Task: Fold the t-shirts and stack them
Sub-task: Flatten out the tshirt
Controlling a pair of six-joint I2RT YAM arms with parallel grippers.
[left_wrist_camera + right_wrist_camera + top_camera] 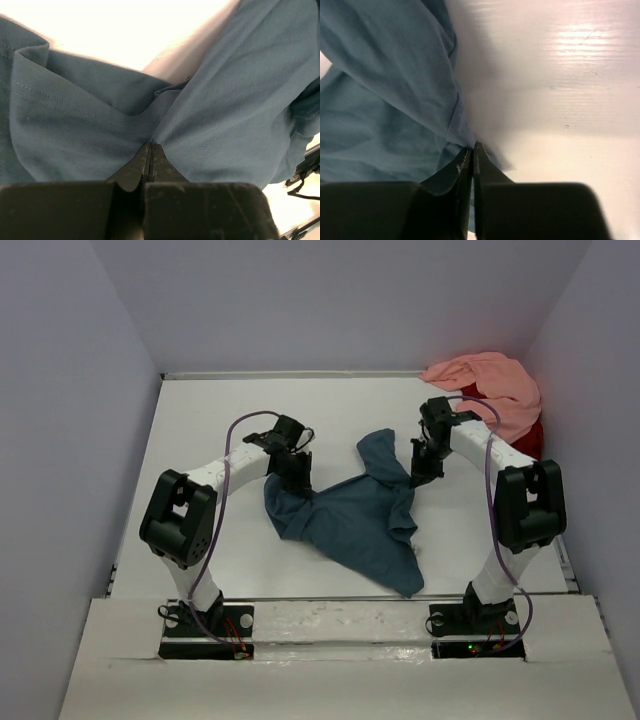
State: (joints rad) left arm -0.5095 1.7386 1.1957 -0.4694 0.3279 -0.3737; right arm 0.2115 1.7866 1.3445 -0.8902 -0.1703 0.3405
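Now my left gripper (150, 150) and right gripper (472, 148) each clamp on an edge of the teal shirt (350, 522), so I can spread it for folding.

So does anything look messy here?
Yes. The teal shirt lies crumpled and twisted in the middle, not flat. The pink shirt is heaped in the far right corner on top of the red shirt.

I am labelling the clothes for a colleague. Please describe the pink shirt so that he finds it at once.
Look at the white table, at its far right corner. A crumpled heap lies there: the pink shirt is on top, pale salmon, over a red shirt; the teal shirt lies mid-table.
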